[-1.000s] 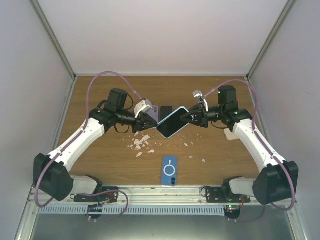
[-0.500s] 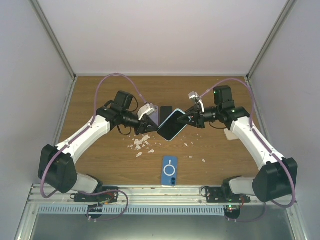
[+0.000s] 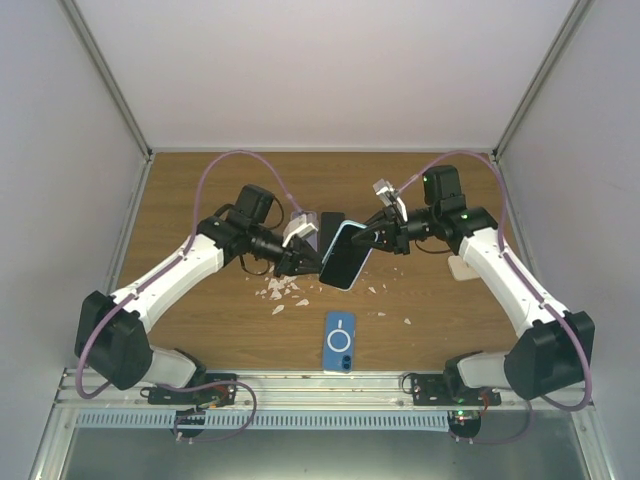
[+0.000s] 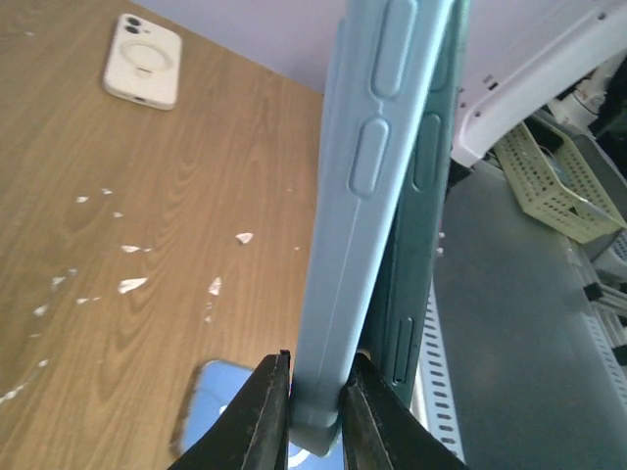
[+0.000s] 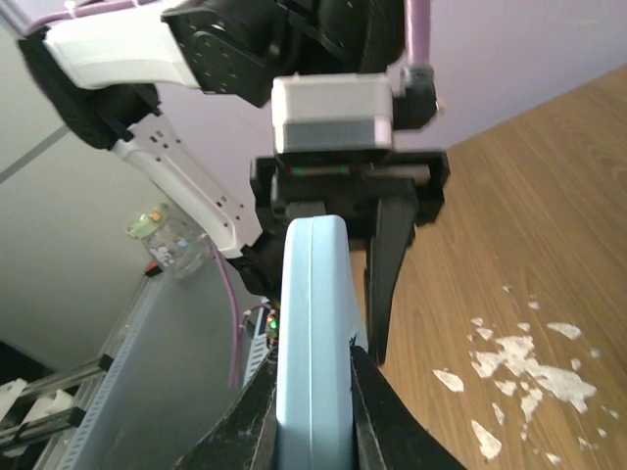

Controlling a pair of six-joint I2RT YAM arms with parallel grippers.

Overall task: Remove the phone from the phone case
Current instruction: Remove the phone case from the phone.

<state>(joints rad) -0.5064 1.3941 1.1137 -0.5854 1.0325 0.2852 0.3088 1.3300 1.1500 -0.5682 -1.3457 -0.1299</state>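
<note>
A phone in a light blue case (image 3: pixel 343 255) hangs in the air above the table, held between both grippers. My left gripper (image 3: pixel 317 263) is shut on the lower end. In the left wrist view the fingers (image 4: pixel 266 411) pinch only the blue case (image 4: pixel 361 196), and the dark teal phone (image 4: pixel 428 186) stands just outside the right finger, parted from the case at that corner. My right gripper (image 3: pixel 366 235) is shut on the upper end. In the right wrist view the blue case edge (image 5: pixel 312 313) fills the space between the jaws of the right gripper (image 5: pixel 312 416).
A blue cased phone (image 3: pixel 340 341) lies on the table near the front and shows in the left wrist view (image 4: pixel 211 416). A white case (image 3: pixel 461 268) lies at the right. A purple phone (image 3: pixel 311 220) and a dark one (image 3: pixel 333 219) lie behind. White scraps (image 3: pixel 283 288) litter the wood.
Both grippers have moved closer together, and the held phone has turned from a slanted lie to nearly upright, ending a little lower. Both grips have stayed shut.
</note>
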